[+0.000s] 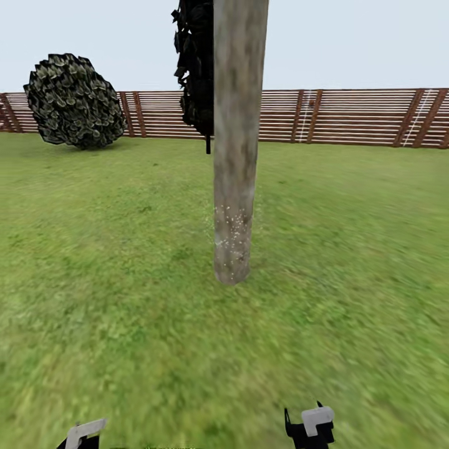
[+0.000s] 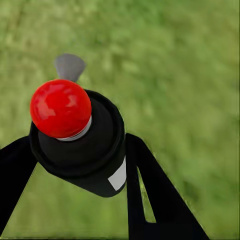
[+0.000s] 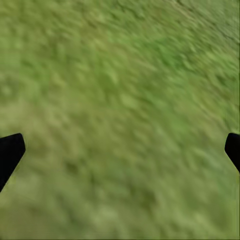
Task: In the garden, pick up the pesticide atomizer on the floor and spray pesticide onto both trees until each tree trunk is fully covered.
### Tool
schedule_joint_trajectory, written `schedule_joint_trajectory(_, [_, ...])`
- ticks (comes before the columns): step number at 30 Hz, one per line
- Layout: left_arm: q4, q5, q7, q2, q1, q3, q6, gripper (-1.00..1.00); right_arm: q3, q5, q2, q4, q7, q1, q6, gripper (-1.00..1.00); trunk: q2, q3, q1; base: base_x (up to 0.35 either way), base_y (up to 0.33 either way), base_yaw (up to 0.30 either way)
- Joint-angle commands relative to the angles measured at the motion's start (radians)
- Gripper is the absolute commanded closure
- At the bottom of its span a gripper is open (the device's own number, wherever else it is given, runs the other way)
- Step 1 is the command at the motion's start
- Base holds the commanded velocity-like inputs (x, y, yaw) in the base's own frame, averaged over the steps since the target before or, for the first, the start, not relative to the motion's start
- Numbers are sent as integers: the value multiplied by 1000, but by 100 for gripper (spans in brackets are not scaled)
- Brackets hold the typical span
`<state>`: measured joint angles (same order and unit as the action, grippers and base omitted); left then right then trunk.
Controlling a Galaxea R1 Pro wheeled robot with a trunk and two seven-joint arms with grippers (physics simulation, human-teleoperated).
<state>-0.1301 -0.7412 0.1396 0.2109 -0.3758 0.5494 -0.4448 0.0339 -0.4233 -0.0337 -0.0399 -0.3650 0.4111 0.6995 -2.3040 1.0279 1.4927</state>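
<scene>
On the left, the pesticide atomizer, a black bottle with a red cap and a grey nozzle, is clamped between the two black fingers of the left pincer, with the lawn beyond it. In the head view the left pincer is seen at the lower edge. Ahead of both pincers, slightly nearer the right one's side, the tree trunk rises from the grass; fine white specks of pesticide are scattered over its lowest part, while the bark above appears bare. A round shrub and the slatted fence stand far beyond. On the right, the right pincer is held with its fingers wide apart and nothing between them, over grass.

The trunk is judged only partly covered. The nozzle seems to be aimed at the lawn, so spray released now would likely be wasted on grass. If the bottle is raised without being turned toward the trunk, the upper bark may be missed; a loose hold on the round body could let it slip.
</scene>
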Motion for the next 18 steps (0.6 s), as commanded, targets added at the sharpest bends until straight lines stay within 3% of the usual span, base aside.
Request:
schedule_joint_trajectory(1, [0,0,0,0,0,0,0,100,0,0,0,0,0,0,0,-100,0,0,0,0,0,286])
schedule_joint_trajectory(18, [2,2,-2,0,0,0,-1,100,0,0,0,0,0,0,0,-100,0,0,0,0,1,286])
